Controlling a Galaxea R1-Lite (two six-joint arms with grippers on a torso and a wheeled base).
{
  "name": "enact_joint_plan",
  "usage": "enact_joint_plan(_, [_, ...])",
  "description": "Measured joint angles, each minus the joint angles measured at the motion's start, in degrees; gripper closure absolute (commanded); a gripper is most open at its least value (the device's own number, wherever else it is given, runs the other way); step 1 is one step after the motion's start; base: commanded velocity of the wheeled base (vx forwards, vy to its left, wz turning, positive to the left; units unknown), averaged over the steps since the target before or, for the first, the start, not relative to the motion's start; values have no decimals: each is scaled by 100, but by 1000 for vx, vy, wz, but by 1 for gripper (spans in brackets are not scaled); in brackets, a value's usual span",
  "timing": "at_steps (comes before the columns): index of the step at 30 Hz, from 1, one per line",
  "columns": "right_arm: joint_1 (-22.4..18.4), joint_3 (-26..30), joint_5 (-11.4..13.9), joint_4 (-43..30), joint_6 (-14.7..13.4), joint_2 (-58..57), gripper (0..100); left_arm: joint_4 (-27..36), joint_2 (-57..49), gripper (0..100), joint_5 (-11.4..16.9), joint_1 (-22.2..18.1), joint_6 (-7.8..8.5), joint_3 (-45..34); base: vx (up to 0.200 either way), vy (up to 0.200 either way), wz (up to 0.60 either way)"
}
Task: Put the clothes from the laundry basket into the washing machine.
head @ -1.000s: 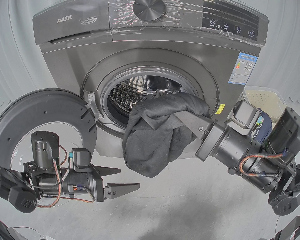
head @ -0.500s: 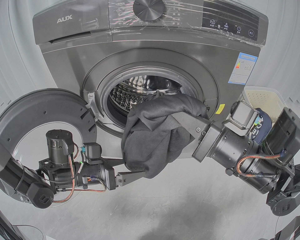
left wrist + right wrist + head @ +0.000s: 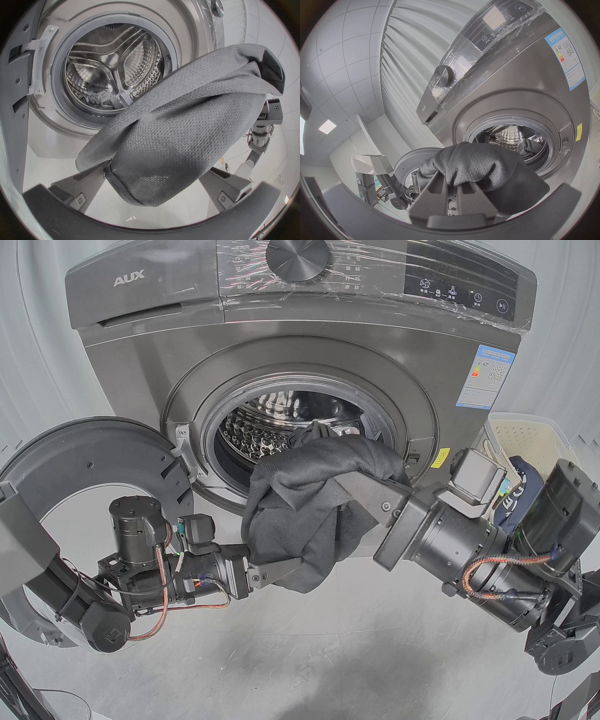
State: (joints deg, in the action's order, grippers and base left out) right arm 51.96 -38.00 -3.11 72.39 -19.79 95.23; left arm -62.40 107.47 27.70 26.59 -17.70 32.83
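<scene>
Pale grey floor point(image 3: 350, 652) and a pleated curtain point(image 3: 403, 78) surround the front-loading washing machine point(image 3: 156, 359), whose round door point(image 3: 87, 452) stands swung open on its left side. A black knit garment point(image 3: 300, 509) hangs in front of the port, its bunched upper end at the lower right rim of the opening. Its long axis runs downward from there, slanting a little toward the robot's left, and its lower end hangs free above the floor. The right gripper point(image 3: 452, 182) is pinched tight on the upper bunch; cloth hides its fingertips in the head view. The left gripper point(image 3: 157, 167) sits at the hanging end with its 2 fingers spread wide, 1 on each side of the cloth, and their tips are covered by it. Inside the drum, at its bottom, lies a small heap of dark clothes point(image 3: 106, 98), partly hidden by the garment. At the machine's right side stands the cream laundry basket point(image 3: 531, 434), holding a dark blue item point(image 3: 522, 484) largely blocked by the right arm.
</scene>
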Motion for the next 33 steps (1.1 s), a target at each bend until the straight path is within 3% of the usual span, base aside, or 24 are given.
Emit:
enact_joint_plan(1, [-6,0,-1,4,0,11,100,-24,2,100,0,6,-11,-11,0,0,0])
enact_joint_plan(17, [-91,-54,-52,-2,2,206,100,-375,-806,100,11,623,-63,-987,0,0,0])
enact_joint_plan(18, [-91,-54,-59,-7,2,221,0,-378,-896,100,11,668,-63,-1068,0,0,0])
enact_joint_plan(24, [-100,-12,-94,-35,22,366,0,-385,-1503,100,9,806,-99,-1357,0,0,0])
enact_joint_plan(29, [-89,230,-83,-55,57,422,0,-372,-1862,100,-57,800,-446,-1232,0,0,0])
enact_joint_plan(33, [-80,486,-69,-57,74,380,0,-383,-1982,100,-268,795,-523,-1079,0,0,0])
